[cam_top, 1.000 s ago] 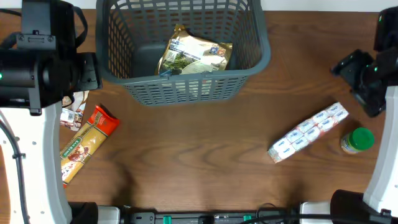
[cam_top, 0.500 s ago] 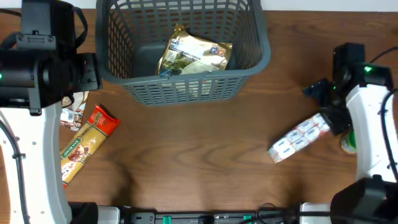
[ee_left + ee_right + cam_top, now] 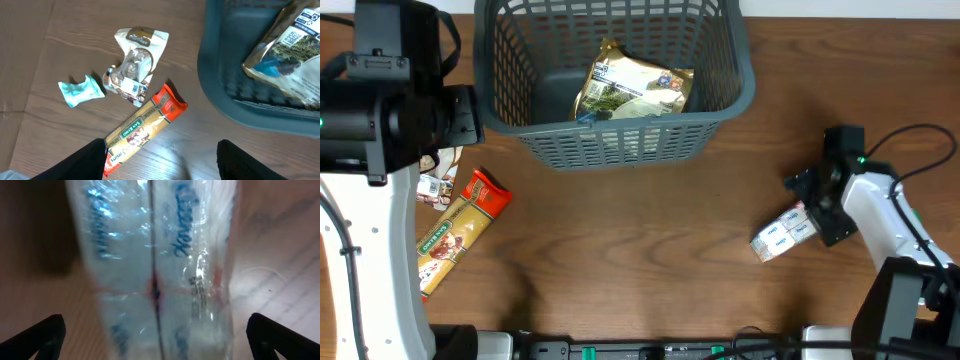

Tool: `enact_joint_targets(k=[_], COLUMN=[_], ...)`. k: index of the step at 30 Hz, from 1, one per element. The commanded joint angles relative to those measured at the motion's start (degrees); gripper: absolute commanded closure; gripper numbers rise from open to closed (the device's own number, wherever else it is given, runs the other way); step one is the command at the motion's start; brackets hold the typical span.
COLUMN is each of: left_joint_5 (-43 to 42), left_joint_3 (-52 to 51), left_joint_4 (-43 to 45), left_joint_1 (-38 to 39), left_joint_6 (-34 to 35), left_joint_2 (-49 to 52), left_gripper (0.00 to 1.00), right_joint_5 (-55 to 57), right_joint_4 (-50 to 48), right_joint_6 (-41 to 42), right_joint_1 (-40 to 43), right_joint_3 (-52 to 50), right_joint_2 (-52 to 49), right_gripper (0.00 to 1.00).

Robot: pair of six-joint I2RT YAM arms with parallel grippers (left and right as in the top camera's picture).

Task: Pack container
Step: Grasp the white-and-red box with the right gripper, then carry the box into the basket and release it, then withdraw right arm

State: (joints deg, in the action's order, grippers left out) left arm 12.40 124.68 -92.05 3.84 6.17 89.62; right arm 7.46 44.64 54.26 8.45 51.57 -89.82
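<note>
Counter [image 3: 640, 250], right edge: my right jaws, spread, straddle the clear-wrapped multipack [image 3: 782, 233]; I'd centre them, then squeeze gently.

The right gripper [image 3: 820, 212] was positioned over the middle of the blue-and-white packet [image 3: 775, 238] (laid on the table [image 3: 650, 260]). A gold bag [image 3: 632, 88] was held in the container [image 3: 620, 148]; a pasta packet [image 3: 460, 232] was laid outside it.

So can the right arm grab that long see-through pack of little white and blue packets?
Probably yes. The right gripper hangs right over the long clear-wrapped pack of white and blue packets. Its fingers are open on either side of the pack, and nothing lies on top of it.
</note>
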Motion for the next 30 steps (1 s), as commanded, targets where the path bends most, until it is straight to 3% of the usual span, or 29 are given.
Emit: enact_joint_targets(k=[1, 4, 6, 7, 9, 10, 15, 19, 30], left_joint_5=[0.07, 0.07, 0.07, 0.07, 0.07, 0.07, 0.07, 0.07, 0.07], left_joint_3=[0.42, 0.42, 0.42, 0.42, 0.42, 0.42, 0.42, 0.42, 0.42], left_joint_4=[-0.92, -0.92, -0.92, -0.92, -0.92, -0.92, -0.90, -0.92, -0.92], left_joint_1=[-0.28, -0.28, -0.28, -0.28, -0.28, -0.28, -0.28, -0.28, -0.28], left_joint_6=[0.13, 0.13, 0.13, 0.13, 0.13, 0.13, 0.13, 0.13, 0.13], left_joint_2=[-0.15, -0.15, -0.15, -0.15, -0.15, -0.15, -0.15, -0.15, -0.15], left_gripper=[0.30, 0.30, 0.30, 0.30, 0.30, 0.30, 0.30, 0.30, 0.30], right_joint_5=[0.68, 0.70, 0.68, 0.68, 0.68, 0.68, -1.03, -1.95, -8.72], right_joint_4=[-3.41, -6.23, -7.26, -7.50, -7.69, -7.85, -8.68, -6.62, 14.14], right_joint_6=[-0.13, -0.17, -1.86, -2.93, -4.26, -4.98, -11.47, -20.46, -48.59], right_joint_1=[0.20, 0.20, 0.20, 0.20, 0.20, 0.20, 0.09, -0.55, -2.84], right_joint_3=[-3.74, -5.97, -6.62, -6.71, -6.71, -6.71, -5.27, 2.58, 49.72], right_joint_2=[0.83, 0.79, 0.79, 0.79, 0.79, 0.79, 1.33, 3.28, 0.48], right_gripper=[0.01, 0.14, 0.45, 0.75, 0.95, 0.99, 0.99, 0.99, 0.99])
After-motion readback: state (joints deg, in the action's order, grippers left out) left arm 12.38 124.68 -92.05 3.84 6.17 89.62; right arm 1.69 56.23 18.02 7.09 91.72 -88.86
